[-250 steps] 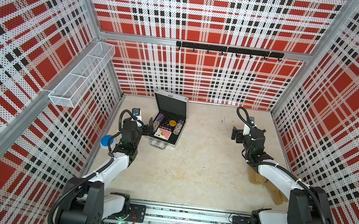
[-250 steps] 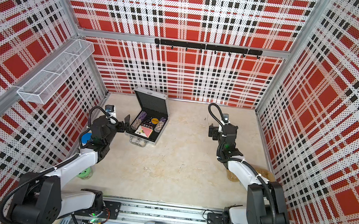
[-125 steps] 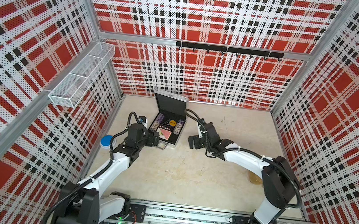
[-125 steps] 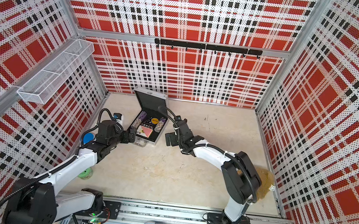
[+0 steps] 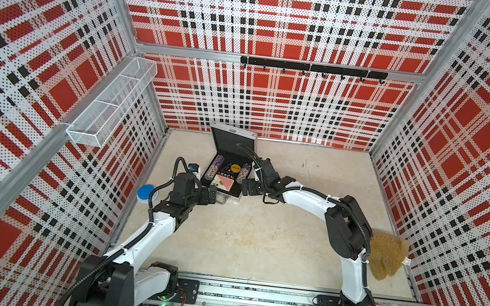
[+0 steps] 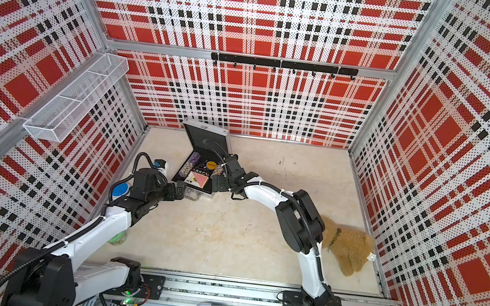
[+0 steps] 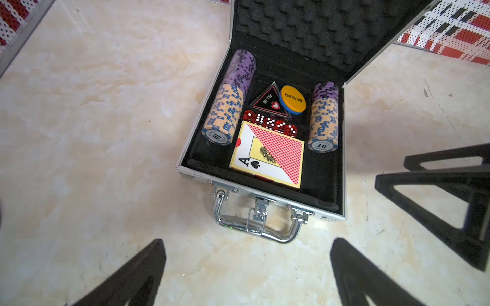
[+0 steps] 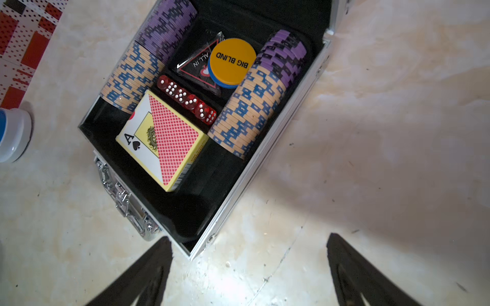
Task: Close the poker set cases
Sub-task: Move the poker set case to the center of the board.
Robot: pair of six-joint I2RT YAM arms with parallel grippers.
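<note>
Left gripper (image 7: 248, 240) spread, empty, before handle (image 7: 254, 232) of open poker set case (image 7: 265, 197) near back wall. Right gripper (image 8: 248, 236) likewise gaping at its corner. Blue-lidded jar (image 5: 145, 192) beside; plush toy (image 5: 388, 257) well apart. Legible inside: "BIG BLIND" button (image 7: 293, 100), "ALL IN" triangle (image 7: 266, 102), "10" chips (image 7: 320, 145).

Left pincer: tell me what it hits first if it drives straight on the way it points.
Probably the metal handle on the open case, just ahead of the left pincer; depth is uncertain.

The right arm (image 5: 304, 199) no longer sits folded at the right side: it stretches across the table (image 5: 258, 241), and the right gripper (image 5: 245, 188) now hangs just beside the case's (image 5: 230, 141) right front corner. The left gripper (image 5: 211, 195) is now forward, just short of the handle (image 5: 221, 201).
</note>
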